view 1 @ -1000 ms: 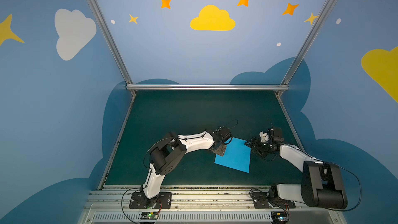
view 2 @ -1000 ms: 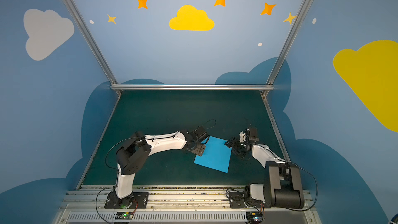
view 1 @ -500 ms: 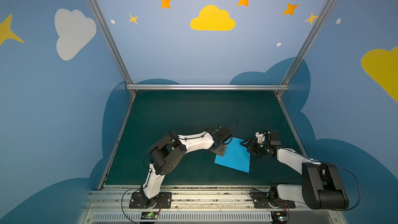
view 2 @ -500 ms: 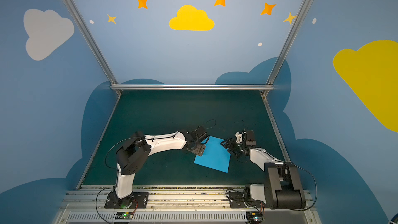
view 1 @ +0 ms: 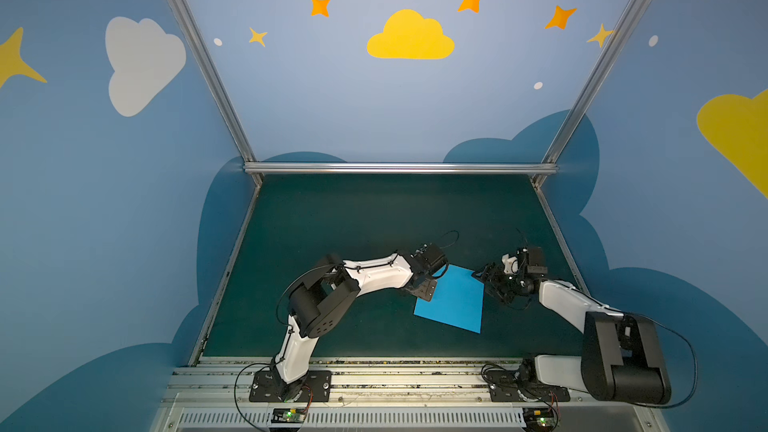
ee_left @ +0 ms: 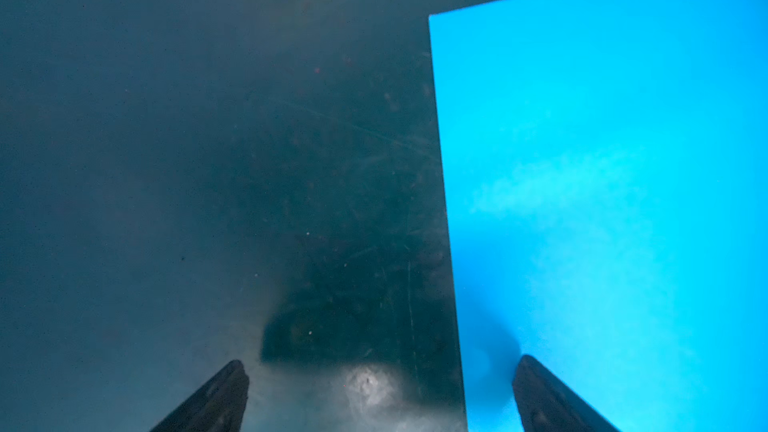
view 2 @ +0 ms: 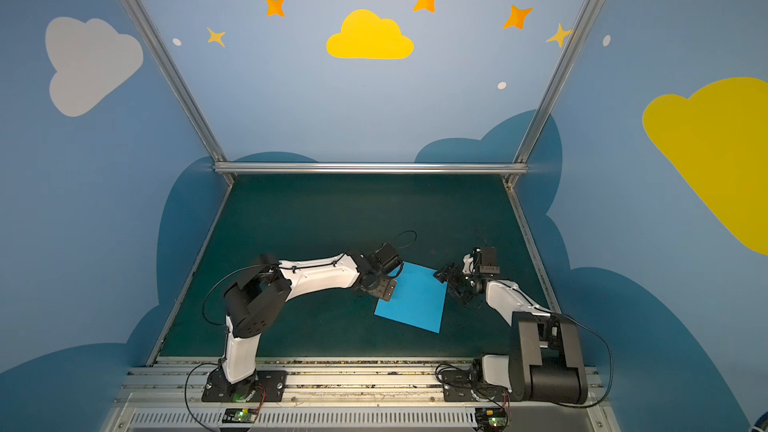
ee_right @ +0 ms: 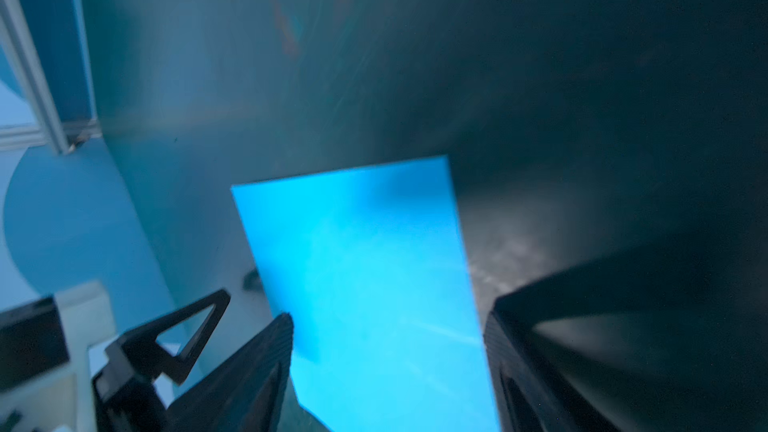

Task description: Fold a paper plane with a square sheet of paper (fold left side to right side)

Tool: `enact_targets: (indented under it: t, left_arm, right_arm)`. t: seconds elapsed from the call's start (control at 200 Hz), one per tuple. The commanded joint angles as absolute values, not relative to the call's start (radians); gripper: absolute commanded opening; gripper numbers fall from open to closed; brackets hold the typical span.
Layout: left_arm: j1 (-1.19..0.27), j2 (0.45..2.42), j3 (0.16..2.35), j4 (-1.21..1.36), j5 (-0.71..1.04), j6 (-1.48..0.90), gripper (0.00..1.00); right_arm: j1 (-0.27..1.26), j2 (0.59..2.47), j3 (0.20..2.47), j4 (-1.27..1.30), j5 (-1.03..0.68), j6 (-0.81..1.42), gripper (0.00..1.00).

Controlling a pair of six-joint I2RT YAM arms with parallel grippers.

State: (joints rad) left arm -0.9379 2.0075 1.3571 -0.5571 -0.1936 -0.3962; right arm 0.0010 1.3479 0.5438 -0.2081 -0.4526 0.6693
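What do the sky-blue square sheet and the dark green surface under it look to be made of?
The sky-blue square sheet looks like thin matte paper: crisp straight edges, even colour, lying flush with almost no thickness. The dark green tabletop seems hard and slightly glossy, perhaps a coated board or mat: the left wrist view shows fine scratches and a glare patch.

In both top views, lower centre, the left gripper hides part of the left edge of the square sheet of paper. The right gripper is too small there to read its jaws. The left wrist view crops the sheet at the frame edge. The right wrist view is smeared, so any contact with the sheet is unclear.
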Motion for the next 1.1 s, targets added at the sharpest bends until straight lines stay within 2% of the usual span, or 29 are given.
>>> enact_targets:
  t: [0.0, 0.275, 0.636, 1.091]
  left_arm:
    - [-0.933, 2.053, 1.320, -0.570, -0.206, -0.383, 1.00]
    - [-0.934, 2.046, 1.319, -0.571, -0.210, -0.377, 1.00]
    - [-0.933, 2.045, 1.316, -0.565, -0.204, -0.374, 1.00]
    - [-0.926, 2.017, 1.296, -0.552, -0.194, -0.367, 1.00]
  right_arm:
    - [-0.021, 1.423, 0.586, -0.289, -0.404, 0.600, 0.75]
    - [0.022, 1.530, 0.624, -0.260, -0.461, 0.595, 0.72]
    - [0.095, 1.465, 0.565, -0.241, -0.453, 0.672, 0.71]
    - [0.163, 1.001, 0.357, -0.483, -0.303, 0.835, 0.75]
